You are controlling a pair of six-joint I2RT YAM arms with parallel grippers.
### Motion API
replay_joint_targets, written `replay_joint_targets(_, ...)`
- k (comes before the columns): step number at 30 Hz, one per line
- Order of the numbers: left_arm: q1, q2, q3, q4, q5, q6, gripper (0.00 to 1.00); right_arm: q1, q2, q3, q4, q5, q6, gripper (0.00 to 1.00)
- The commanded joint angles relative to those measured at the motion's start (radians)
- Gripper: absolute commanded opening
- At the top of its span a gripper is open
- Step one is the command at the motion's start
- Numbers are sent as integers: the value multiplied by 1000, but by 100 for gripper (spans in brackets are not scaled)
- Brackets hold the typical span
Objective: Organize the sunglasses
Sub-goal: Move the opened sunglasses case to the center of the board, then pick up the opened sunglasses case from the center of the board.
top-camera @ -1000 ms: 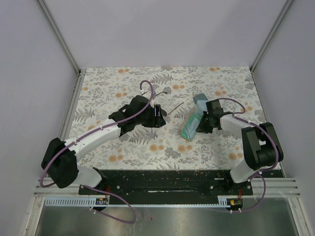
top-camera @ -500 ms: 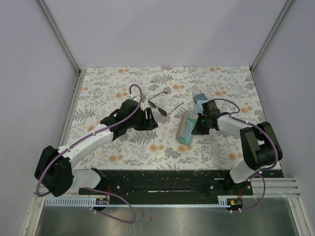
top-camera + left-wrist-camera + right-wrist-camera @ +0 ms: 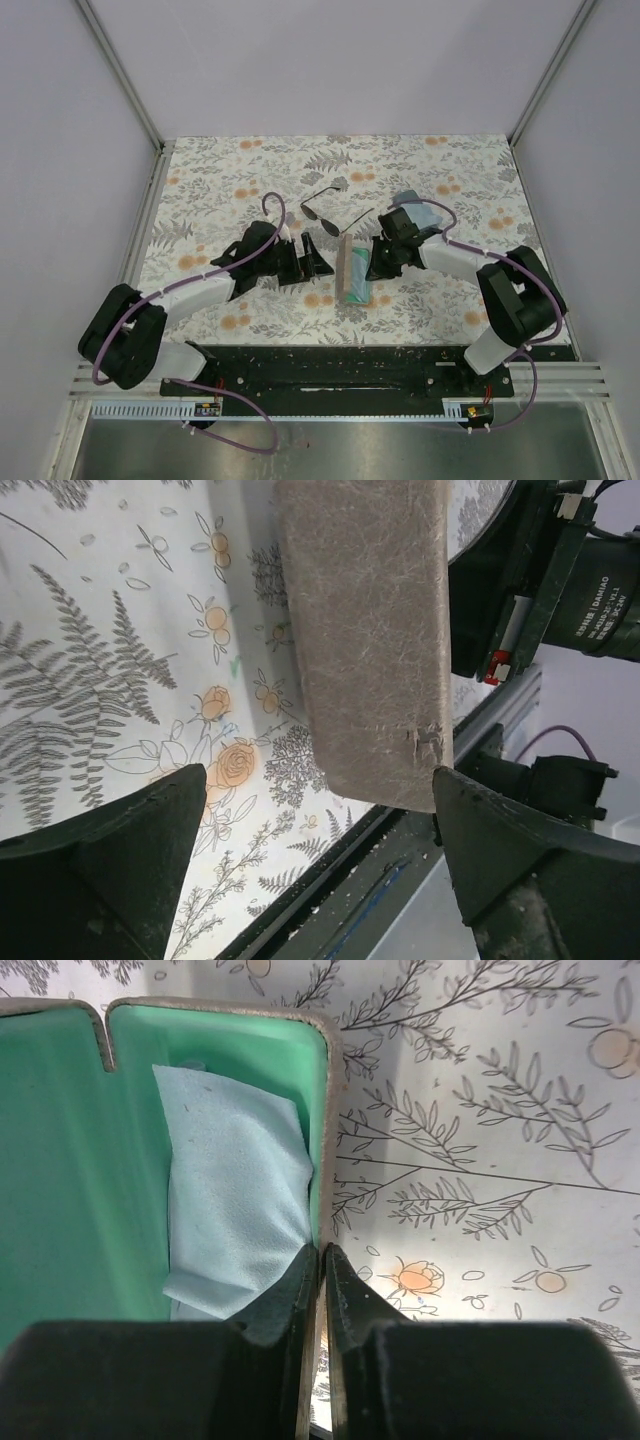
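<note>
A black wire-framed pair of sunglasses (image 3: 320, 214) lies unfolded on the floral table, beyond both grippers. A beige case (image 3: 346, 264) with a teal-green inside stands open at the middle. My right gripper (image 3: 374, 262) is shut on its rim (image 3: 322, 1210), one finger inside against the light-blue cloth (image 3: 235, 1190), the other outside. My left gripper (image 3: 312, 266) is open just left of the case. In the left wrist view the beige outer shell (image 3: 365, 630) fills the space ahead of the wide-open left gripper (image 3: 318, 785), apart from both fingers.
A teal-blue item (image 3: 415, 212) lies behind the right arm, partly hidden. The black base rail (image 3: 330, 365) runs along the table's near edge. Grey walls close in the table on the left, right and far sides.
The right gripper has dragged the case leftward to the middle and turned it. The left arm drew back from the sunglasses toward the near side and opened wide.
</note>
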Motion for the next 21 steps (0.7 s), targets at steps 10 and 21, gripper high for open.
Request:
replay_joint_targets(10,5,301,-135,763,230,-365,99,66,21,33,32,0,-1,1)
replay_joint_targets(21,-2,441,-143,940,240,-450,98,75,39,39,32,-1,-4,1)
